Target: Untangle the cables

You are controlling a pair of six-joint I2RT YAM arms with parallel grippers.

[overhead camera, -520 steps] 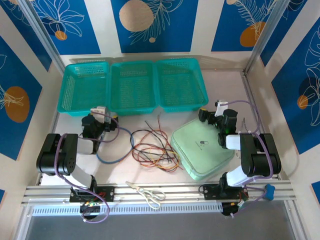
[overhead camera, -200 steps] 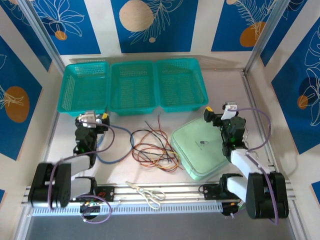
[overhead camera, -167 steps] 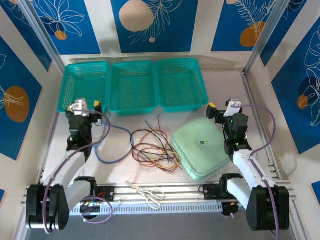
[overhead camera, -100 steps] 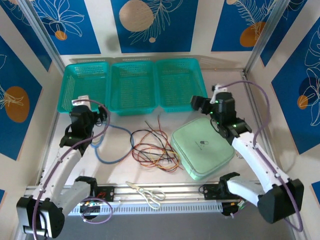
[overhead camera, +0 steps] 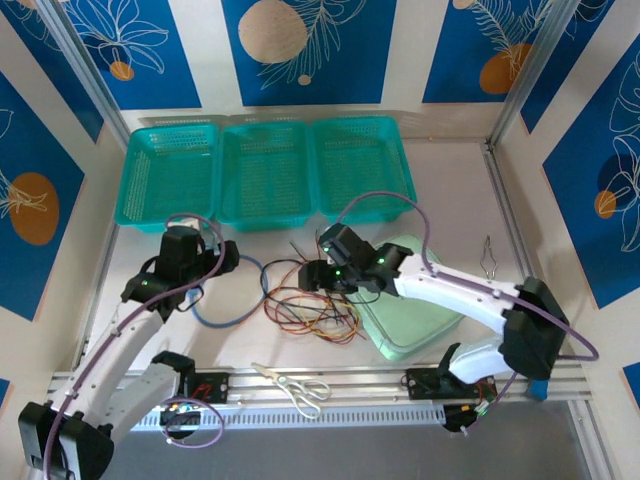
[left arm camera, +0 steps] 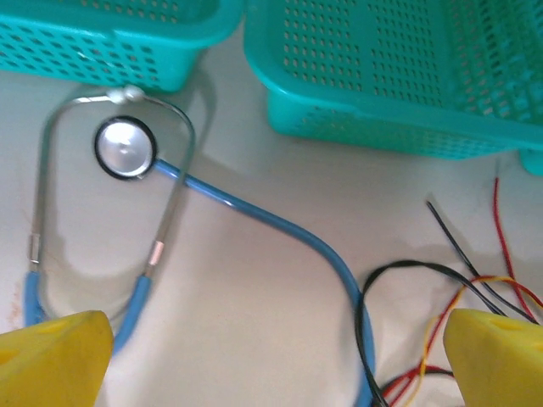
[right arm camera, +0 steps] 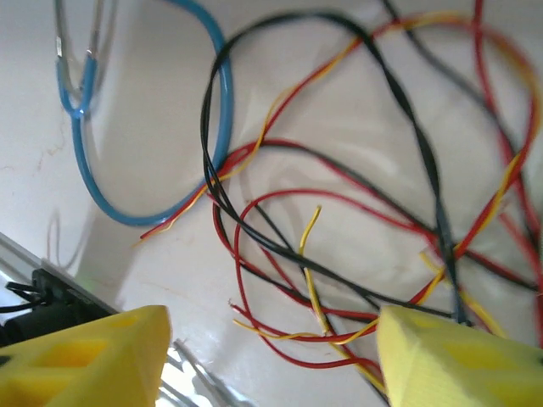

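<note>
Cables (overhead camera: pixel 305 300) lie tangled mid-table, blue stethoscope tube (left arm camera: pixel 254 212) touching them at nine o'clock. Right gripper (right arm camera: pixel 271 326) hovers over them, fingers spread and empty; left gripper (left arm camera: pixel 276 339) is likewise released. Pinching several strands could tighten knots.

Counter (overhead camera: pixel 455 170): off-white, matte, faint scuffs. Walls (overhead camera: pixel 195 50) at 9, 12 and 3 o'clock: white, with blue panels (overhead camera: pixel 310 70) carrying white leaf line-art plus tan and orange discs. Aluminium posts (overhead camera: pixel 78 75) rise at the 10 and 2 o'clock corners. Slotted aluminium rail (overhead camera: pixel 360 385) runs along the 6 o'clock edge, grey surface (overhead camera: pixel 320 455) past it, can't tell if floor. Light even and diffuse, shadows soft.
</note>
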